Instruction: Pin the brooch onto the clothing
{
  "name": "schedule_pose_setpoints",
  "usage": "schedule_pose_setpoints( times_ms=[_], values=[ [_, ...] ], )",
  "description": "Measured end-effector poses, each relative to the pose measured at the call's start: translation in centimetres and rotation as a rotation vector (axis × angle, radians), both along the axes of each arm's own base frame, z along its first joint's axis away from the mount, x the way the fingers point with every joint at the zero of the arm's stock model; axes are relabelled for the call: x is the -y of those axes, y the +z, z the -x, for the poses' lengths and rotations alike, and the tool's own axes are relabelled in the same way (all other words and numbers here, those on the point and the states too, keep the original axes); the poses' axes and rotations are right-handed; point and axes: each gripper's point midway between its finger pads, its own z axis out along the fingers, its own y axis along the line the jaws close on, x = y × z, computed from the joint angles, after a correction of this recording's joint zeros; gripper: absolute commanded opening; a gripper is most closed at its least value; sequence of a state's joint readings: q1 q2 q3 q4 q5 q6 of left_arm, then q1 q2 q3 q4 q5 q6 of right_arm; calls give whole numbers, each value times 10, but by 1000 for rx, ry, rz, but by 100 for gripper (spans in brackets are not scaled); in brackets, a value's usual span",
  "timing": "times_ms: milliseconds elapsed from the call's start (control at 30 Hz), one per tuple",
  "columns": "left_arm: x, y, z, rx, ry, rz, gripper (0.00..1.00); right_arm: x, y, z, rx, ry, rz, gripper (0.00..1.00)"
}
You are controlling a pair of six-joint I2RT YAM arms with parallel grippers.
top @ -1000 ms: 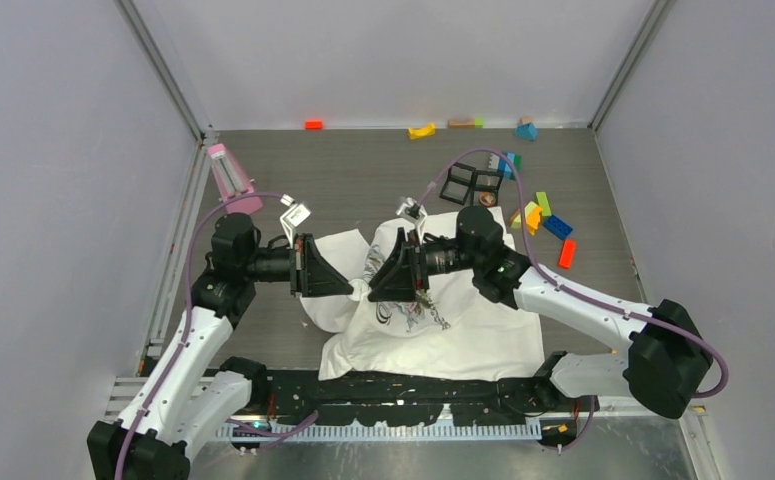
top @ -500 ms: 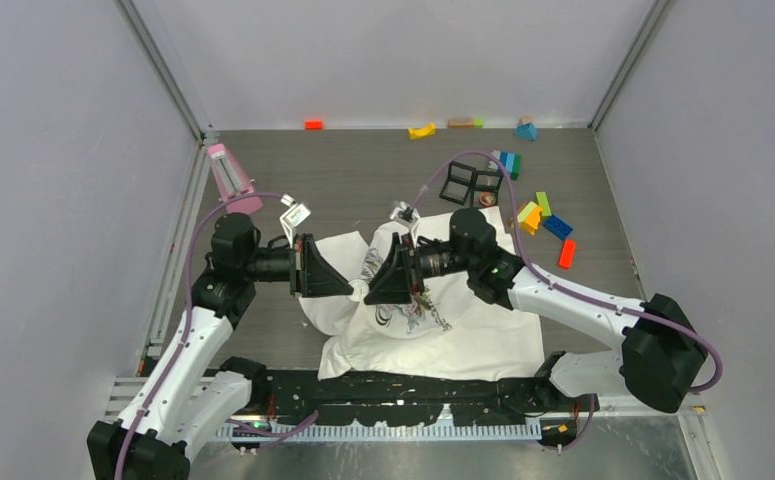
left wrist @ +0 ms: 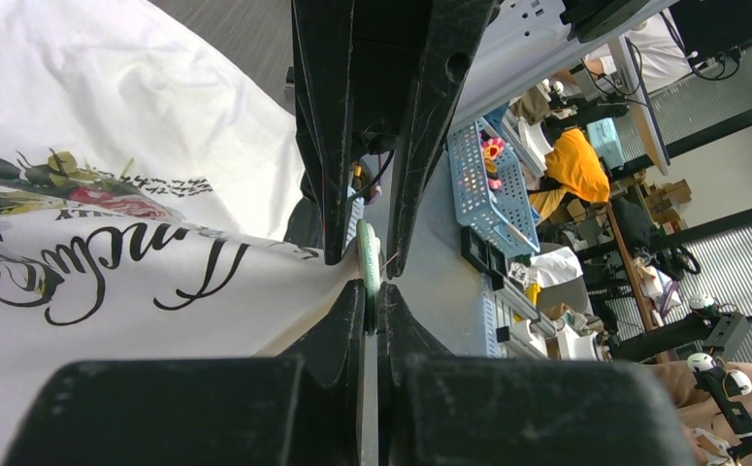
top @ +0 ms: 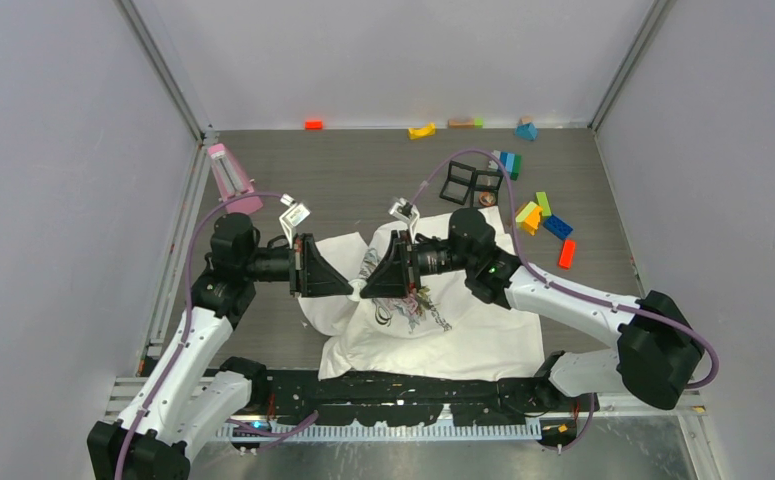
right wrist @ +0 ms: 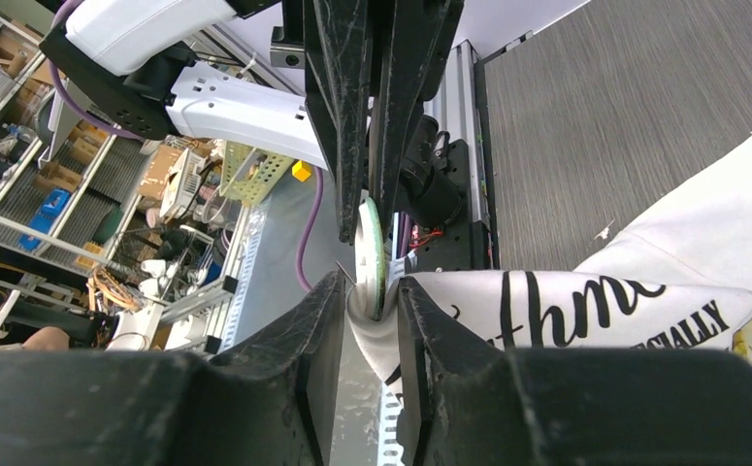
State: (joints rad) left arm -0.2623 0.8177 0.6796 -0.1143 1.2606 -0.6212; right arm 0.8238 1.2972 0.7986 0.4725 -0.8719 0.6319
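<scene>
Bright from overhead, casting only soft shadows; sharp from above, stretched at the wrist views' edges, blurred up close, glaring on the clothing

Your left arm and right arm both reach inward, wrists level, tips meeting nose to nose at centre. Your left gripper has its jaws pressed together; your right gripper holds its jaws narrowly apart.

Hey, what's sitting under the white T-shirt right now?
The T-shirt lies on the gray table, which shows beside it. Anything beneath the cloth is covered, so I cannot tell.
</scene>
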Motion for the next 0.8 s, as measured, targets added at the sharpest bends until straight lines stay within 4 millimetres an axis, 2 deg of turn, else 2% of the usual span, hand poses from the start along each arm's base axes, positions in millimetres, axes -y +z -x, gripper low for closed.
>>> schedule_pose_setpoints(
  times_ms=[500, 800],
  values=[
    [-1, -1, 0, 1, 5, 0, 0, -4, -3, -2, -17, -7, 5, 15],
    [-1, -1, -2, 2, 12, -1, 0, -5, -4, -5, -32, -23, 11, 10]
  ],
)
